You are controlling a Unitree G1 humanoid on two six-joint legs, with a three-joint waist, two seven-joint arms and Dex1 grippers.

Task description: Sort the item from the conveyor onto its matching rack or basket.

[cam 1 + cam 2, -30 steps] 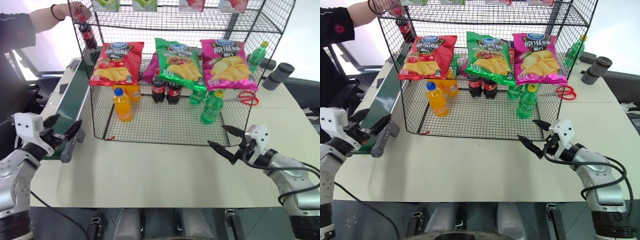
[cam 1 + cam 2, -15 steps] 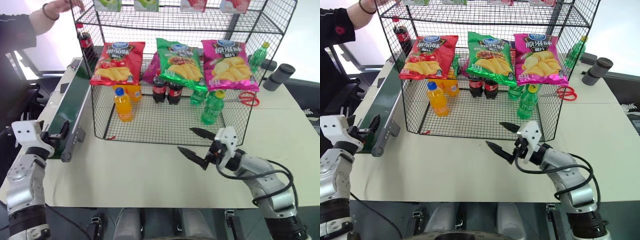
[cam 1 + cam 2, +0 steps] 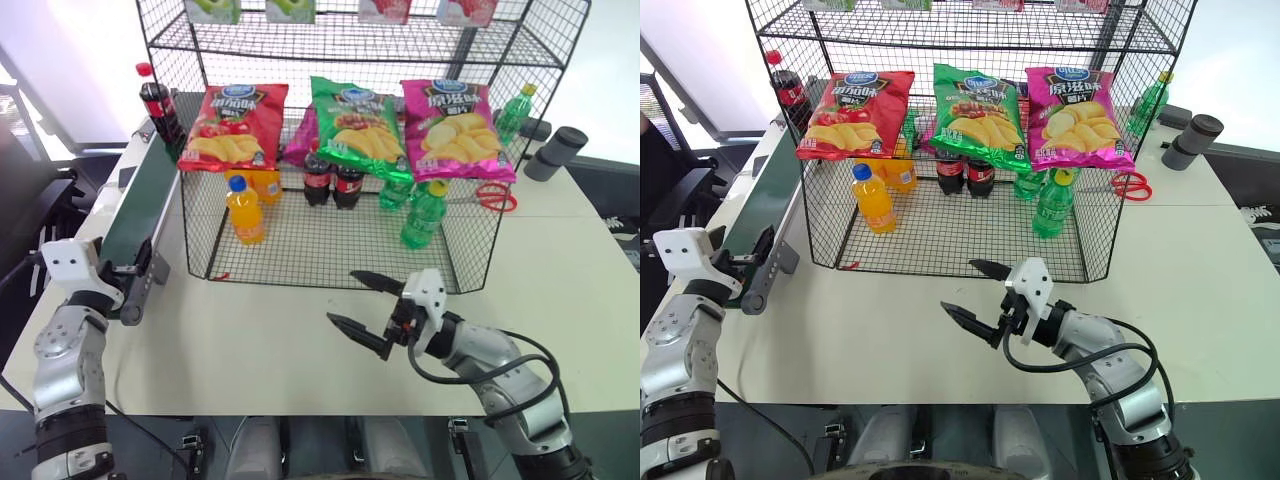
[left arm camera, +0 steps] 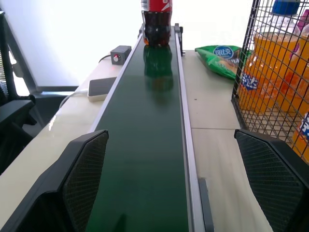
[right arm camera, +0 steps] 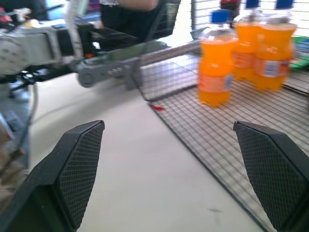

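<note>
Left wrist view: cola bottle stands upright at the conveyor's far end (beside the rack). Left gripper is spread wide and empty at the belt's near end. Right gripper is wide and empty over the table.

A red cap and dark brown liquid are being shown by the cola bottle on the dark-green conveyor; beside it, red, green and pink crisp bags are being displayed on the black wire rack.
</note>
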